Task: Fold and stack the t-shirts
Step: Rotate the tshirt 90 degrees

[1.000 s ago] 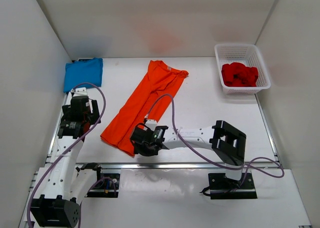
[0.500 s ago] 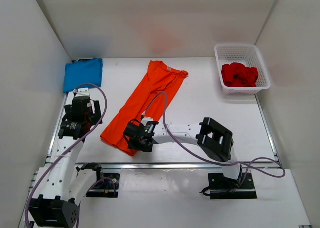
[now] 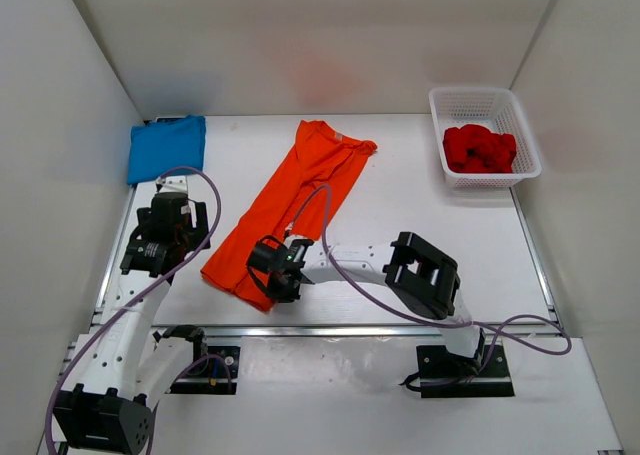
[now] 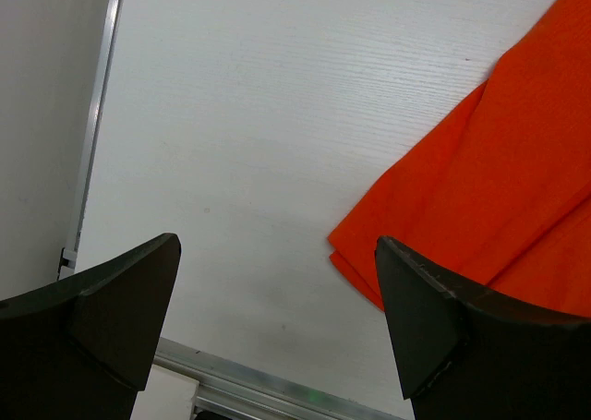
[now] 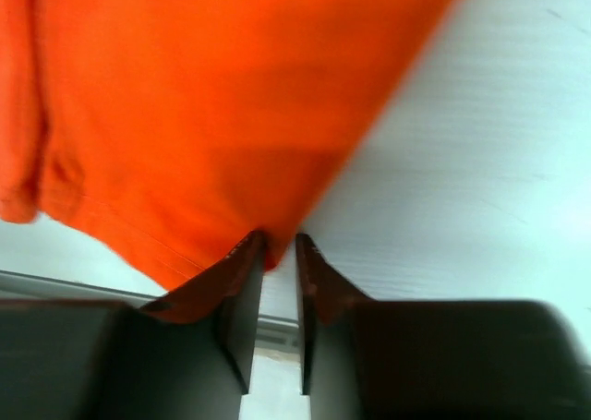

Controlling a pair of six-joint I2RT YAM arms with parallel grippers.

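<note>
Orange t-shirt [image 3: 290,200] is a long strip on the surface [image 3: 410,190], running near-left to far-right. My right hand [image 5: 277,245] sits at the near end, pinched narrow on the hem corner. Left hand [image 4: 277,246] hangs wide open just left of that end.

Three t-shirts [image 3: 167,147] [image 3: 290,200] [image 3: 479,149], one white lattice basket [image 3: 485,100], one left pincer [image 4: 277,245], one right pincer [image 5: 279,243]

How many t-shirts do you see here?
3. A blue t-shirt lies folded at the far left corner, an orange t-shirt stretches diagonally across the middle, and a red t-shirt sits crumpled in the white basket at far right. More could be hidden under it.
</note>
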